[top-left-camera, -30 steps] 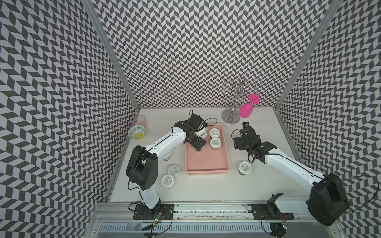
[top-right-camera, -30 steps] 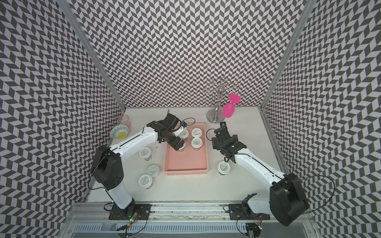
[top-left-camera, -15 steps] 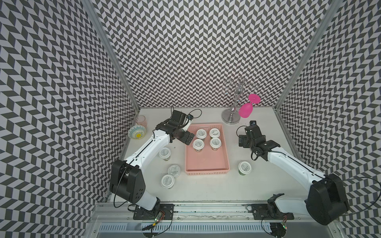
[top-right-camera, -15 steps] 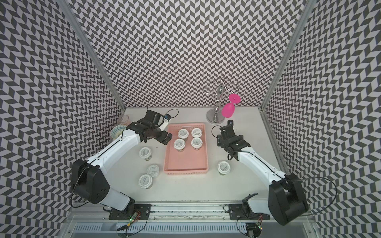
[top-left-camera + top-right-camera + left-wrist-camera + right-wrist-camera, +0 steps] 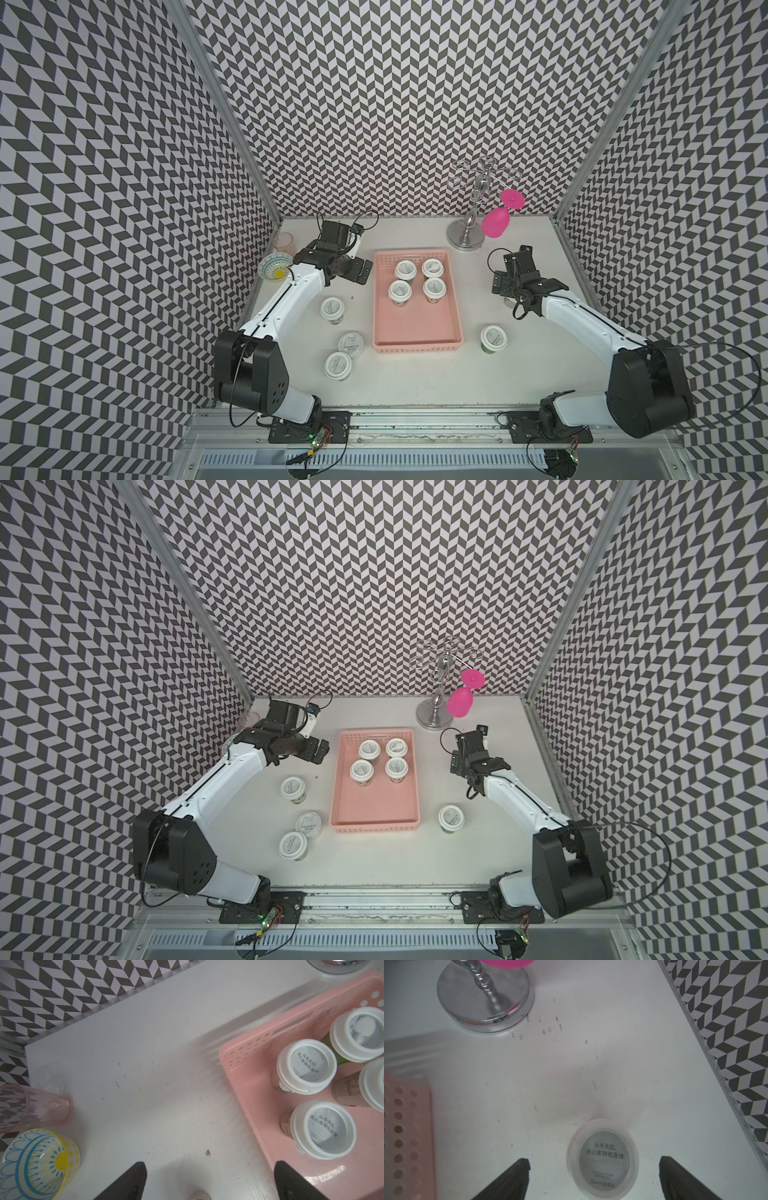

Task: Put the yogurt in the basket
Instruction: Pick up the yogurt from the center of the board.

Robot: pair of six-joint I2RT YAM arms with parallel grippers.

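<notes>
Right wrist view gives you the right pincer [image 5: 593, 1160] with its fingers spread wide and empty. A yogurt cup [image 5: 602, 1160] stands upright between the two tips, touching neither (its lid sits roughly midway). In both top views your right arm [image 5: 582, 316] stretches low from the near right corner. Its wrist tips down over the table [image 5: 415, 386] between the basket [image 5: 417, 347] and the side wall [image 5: 726, 1022], and it hides that cup.

Your left pincer [image 5: 360, 272] is also spread and empty, just beside the basket's far left corner. Your left arm [image 5: 286, 303] reaches along the left side.

Four cups [image 5: 400, 290] stand in the basket's far half. A lone cup [image 5: 493, 337] stands right of the basket, and three cups [image 5: 332, 308] stand left of it.
</notes>
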